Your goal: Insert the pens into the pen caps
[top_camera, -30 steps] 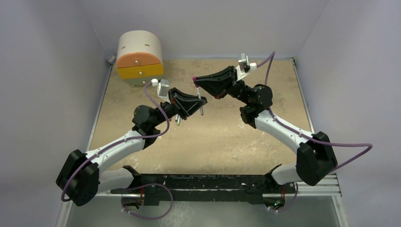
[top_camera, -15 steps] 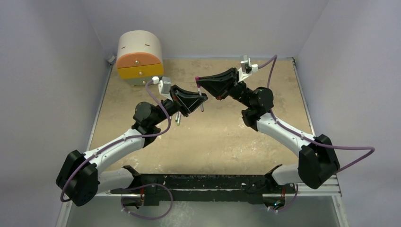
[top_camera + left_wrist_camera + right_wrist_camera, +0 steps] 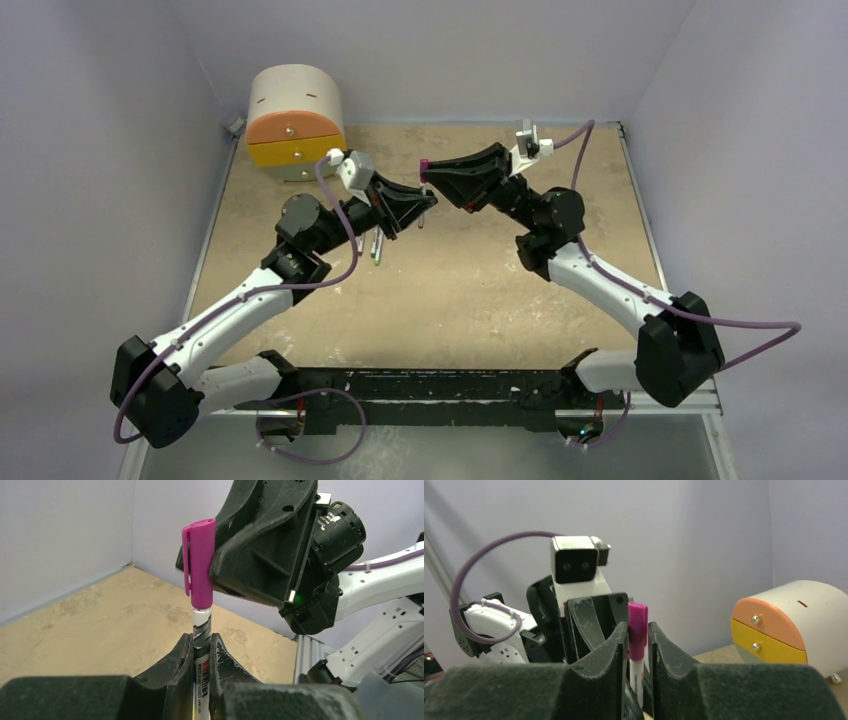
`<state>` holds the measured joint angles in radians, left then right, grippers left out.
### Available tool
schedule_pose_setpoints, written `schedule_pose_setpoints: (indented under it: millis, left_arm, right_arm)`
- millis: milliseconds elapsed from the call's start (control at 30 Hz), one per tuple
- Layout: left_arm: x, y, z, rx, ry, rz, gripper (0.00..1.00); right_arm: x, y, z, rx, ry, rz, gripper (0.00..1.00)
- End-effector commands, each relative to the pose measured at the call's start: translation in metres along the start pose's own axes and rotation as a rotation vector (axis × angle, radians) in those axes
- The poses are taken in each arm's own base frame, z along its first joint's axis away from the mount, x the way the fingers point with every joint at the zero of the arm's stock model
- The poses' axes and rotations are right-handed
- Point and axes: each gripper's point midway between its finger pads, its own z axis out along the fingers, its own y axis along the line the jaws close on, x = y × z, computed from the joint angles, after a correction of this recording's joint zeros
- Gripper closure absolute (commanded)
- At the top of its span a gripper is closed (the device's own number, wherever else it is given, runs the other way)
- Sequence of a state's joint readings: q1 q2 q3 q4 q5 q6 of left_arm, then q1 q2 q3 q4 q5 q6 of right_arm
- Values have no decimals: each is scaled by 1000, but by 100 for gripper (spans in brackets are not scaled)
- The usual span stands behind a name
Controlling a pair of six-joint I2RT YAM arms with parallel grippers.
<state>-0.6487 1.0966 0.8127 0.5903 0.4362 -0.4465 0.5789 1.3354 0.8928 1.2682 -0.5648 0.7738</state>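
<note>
Left pincer [image 3: 201, 642] clamps slim white pen [image 3: 201, 622]; right pincer [image 3: 638, 630] opens around magenta clipped cap [image 3: 200, 565] over its tip.

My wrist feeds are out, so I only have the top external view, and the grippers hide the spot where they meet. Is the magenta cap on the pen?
Observer: Yes. In the left wrist view the magenta cap sits over the top end of the pen, with white barrel showing just below its rim. How deep it sits I cannot tell.
Operator: Which gripper has which?
Observer: The left gripper is shut on the pen barrel. The right wrist view shows the right gripper opening around the cap.
Operator: Are they lined up?
Observer: In the left wrist view the cap and pen run in one upright line, with no visible kink.
</note>
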Motion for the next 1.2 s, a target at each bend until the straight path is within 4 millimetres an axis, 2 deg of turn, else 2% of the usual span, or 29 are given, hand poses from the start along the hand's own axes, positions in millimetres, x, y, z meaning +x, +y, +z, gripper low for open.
schedule_pose_setpoints:
  millis: [0,100,300,467,500,567,667,900,1067,1167]
  left_arm:
    - [-24,-5,3,20,41,169,100]
    - [-10,0,0,4,104,181,100]
    - [-4,10,-4,-40,152,211,100]
    - [3,17,-7,-71,198,231,100]
    - [2,17,-7,-72,197,233,100]
    - [1,16,-8,-69,192,236,100]
    - [-3,14,-8,-66,175,242,100]
    - [-11,16,-9,-91,145,250,100]
    - [-12,18,-9,-105,138,251,100]
    - [-11,20,-9,-111,136,248,100]
  right_arm:
    - [-5,10,-2,-19,18,-34,72]
    - [-9,9,-2,-3,20,-54,65]
    - [-15,9,-4,30,18,-89,58]
    - [-26,-3,1,104,33,-161,41]
    - [-20,-7,0,121,55,-154,39]
    - [-23,-13,3,155,68,-160,37]
    - [-23,-22,3,199,81,-158,36]
    - [-12,-32,5,233,136,-130,45]
    - [-5,-32,3,232,158,-107,49]
    - [-2,-32,1,230,169,-102,56]
